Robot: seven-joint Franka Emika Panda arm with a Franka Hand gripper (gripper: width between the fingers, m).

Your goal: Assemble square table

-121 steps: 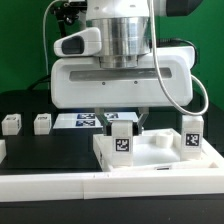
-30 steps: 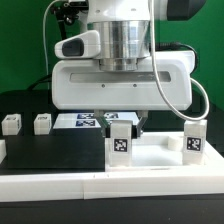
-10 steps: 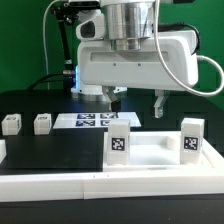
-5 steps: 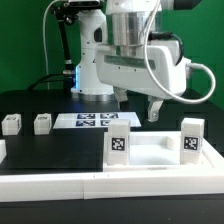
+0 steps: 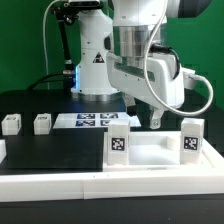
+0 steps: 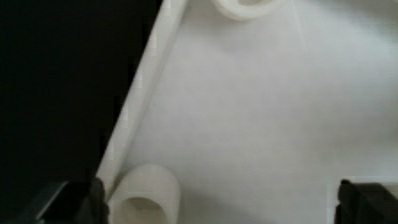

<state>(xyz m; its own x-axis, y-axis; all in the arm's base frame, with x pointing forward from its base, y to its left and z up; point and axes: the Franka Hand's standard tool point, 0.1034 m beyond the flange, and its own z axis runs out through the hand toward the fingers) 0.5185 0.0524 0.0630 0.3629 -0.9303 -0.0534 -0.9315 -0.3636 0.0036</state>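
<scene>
Exterior view's left: a leg post (image 5: 11, 123) and a second leg post (image 5: 42, 122) lie loose on the black desk (image 5: 55, 160), apart from each other and well apart from the slab.

Centre: the marker board (image 5: 95, 120) lies flat behind them.

Centre to right: the square table slab (image 5: 155, 155) lies flat on the desk, its near edge close against a white rail (image 5: 100, 186). Two tagged white blocks (image 5: 120, 143) (image 5: 191, 140) stand at its near side. Whether they are fitted legs cannot be told.

Assessment: the slab looks seated, so fetching a loose leg post appears to be the step in hand. To do it well:
- lift clear of the tagged blocks before travelling towards the posts;
- descend squarely over one post and take it across flat faces;
- turn it upright for entry into a socket (image 6: 143, 197).

Tool (image 5: 143, 112): raised above the slab's far part. In the wrist view the tool (image 6: 210, 200) has its fingertips (image 6: 54, 200) spread wide at either side. Slab surface with round white pieces on it shows beneath them. It holds nothing and touches nothing.
</scene>
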